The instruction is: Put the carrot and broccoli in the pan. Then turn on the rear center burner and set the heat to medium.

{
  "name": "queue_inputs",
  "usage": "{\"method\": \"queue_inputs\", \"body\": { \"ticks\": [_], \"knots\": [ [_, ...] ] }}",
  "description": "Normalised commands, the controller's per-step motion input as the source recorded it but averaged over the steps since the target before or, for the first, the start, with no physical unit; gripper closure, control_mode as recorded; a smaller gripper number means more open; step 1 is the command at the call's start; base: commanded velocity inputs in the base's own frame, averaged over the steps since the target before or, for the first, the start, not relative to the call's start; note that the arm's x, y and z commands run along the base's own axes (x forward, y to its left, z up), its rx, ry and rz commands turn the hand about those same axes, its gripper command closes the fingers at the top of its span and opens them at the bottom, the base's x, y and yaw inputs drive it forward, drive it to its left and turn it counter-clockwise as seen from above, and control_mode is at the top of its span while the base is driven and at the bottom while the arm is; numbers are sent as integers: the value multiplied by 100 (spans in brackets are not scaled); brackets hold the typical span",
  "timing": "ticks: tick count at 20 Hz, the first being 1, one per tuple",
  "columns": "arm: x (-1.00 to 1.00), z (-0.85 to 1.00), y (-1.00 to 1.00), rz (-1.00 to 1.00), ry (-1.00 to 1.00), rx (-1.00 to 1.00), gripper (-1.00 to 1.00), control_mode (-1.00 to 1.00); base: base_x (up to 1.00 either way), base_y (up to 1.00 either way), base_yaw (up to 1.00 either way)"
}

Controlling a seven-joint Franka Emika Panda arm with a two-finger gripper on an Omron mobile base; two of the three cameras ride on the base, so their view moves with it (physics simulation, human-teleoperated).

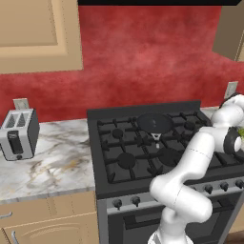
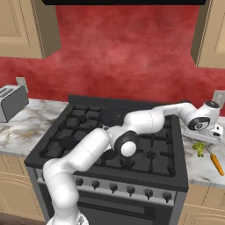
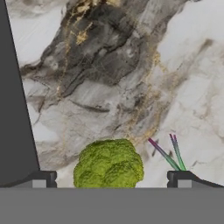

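— What sat on the worktop (image 2: 26,125) left of the stove (image 2: 110,145)?
— A toaster (image 1: 18,133), near the back edge by the wall.
— And on the right part?
— The broccoli (image 2: 199,148) and carrot (image 2: 216,162) lay close together near the front edge, broccoli nearer the stove. The pan (image 1: 154,123) rested on the stove's rear grates.

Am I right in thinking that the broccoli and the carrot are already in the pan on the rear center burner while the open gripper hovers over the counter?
Not quite: the pan is empty. The right base view shows the broccoli and carrot lying on the counter right of the stove, under the open gripper.
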Motion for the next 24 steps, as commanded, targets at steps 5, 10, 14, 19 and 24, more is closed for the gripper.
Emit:
{"method": "queue_inputs", "body": {
  "ticks": [5,10,14,19,24],
  "knots": [
    [0,-10,-7,2,0,0,-100,-100,0,0,0],
    [0,0,0,2,0,0,-100,-100,0,0,0],
    [0,-7,0,3,0,0,-100,-100,0,0,0],
    [-11,-9,0,5,0,0,-100,-100,0,0,0],
    [-26,8,0,4,-6,0,-100,-100,0,0,0]
  ]
}}
